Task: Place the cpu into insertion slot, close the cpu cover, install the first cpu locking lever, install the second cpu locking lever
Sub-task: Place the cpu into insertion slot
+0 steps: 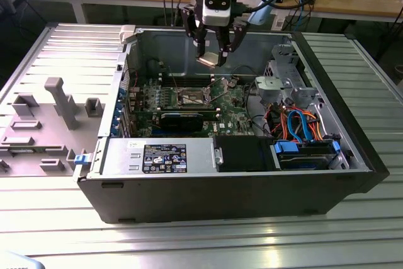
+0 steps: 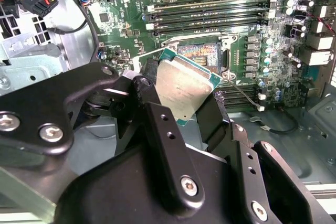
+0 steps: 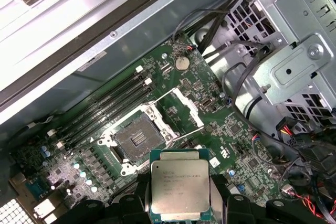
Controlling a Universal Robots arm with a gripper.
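Over green motherboard [image 3: 223, 129], cpu [image 3: 180, 190] between fingers [image 2: 163, 129]

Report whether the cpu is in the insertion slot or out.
Out: the gripper holds the cpu clear of the insertion slot, whose dark centre lies bare.

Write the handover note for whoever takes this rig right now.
Gripper: shut on the cpu, held in the air above the green board.
Insertion slot: empty, dark centre exposed; the cpu hangs clear of it.
Cpu cover: swung open beside the slot.
Done: cpu is in the grip.
Left: all four steps; nothing is seated or closed yet.
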